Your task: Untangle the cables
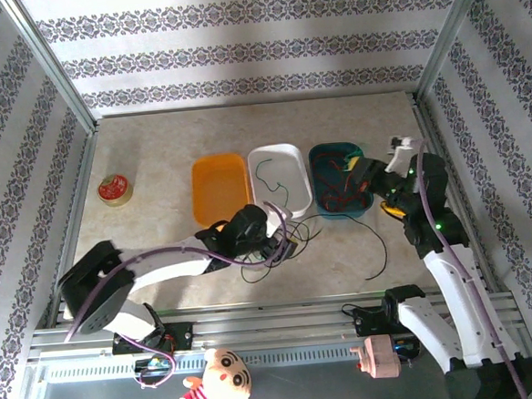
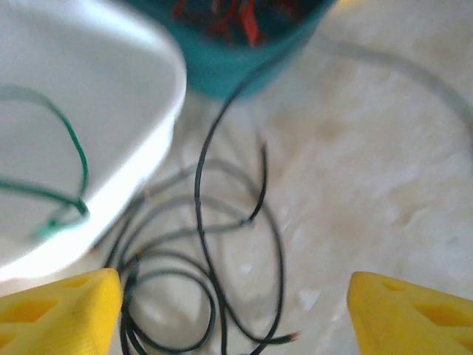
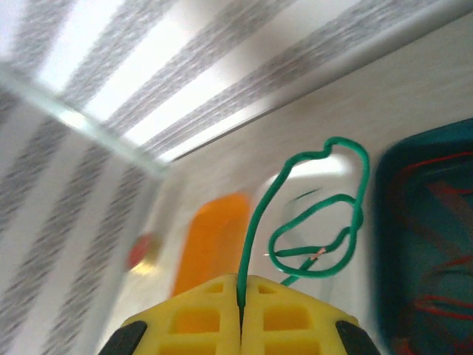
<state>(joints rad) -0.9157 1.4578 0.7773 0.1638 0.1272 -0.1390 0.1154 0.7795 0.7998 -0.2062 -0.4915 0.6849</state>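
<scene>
**Sorting part done; black bundle not yet cleared**

Findings, by colour:

- Red cables (image 1: 336, 184) lie together in the teal tray (image 1: 316, 159), at the right of the row.
- One green strand (image 1: 268, 177) lies in the white tray (image 1: 295, 152), apart from the other colours.
- A second green cable (image 3: 255, 222) is pinched between the closed fingers of the right gripper (image 3: 242, 287). It rises from them into a small loop that crosses itself. This gripper sits beside the teal tray, so this cable is lifted out but not yet delivered.
- The black cables (image 2: 201, 222) lie on the table (image 1: 160, 252) just in front of the white and teal trays, in several overlapping loops. One strand runs up against the teal tray.
- The left gripper (image 2: 233, 287) is above this bundle with its fingers spread wide and nothing held.
- I see no cable in the orange tray (image 1: 220, 189).

Assessment: roughly midway. Remaining work is to place the held green cable, then separate and tray the black loops.
</scene>
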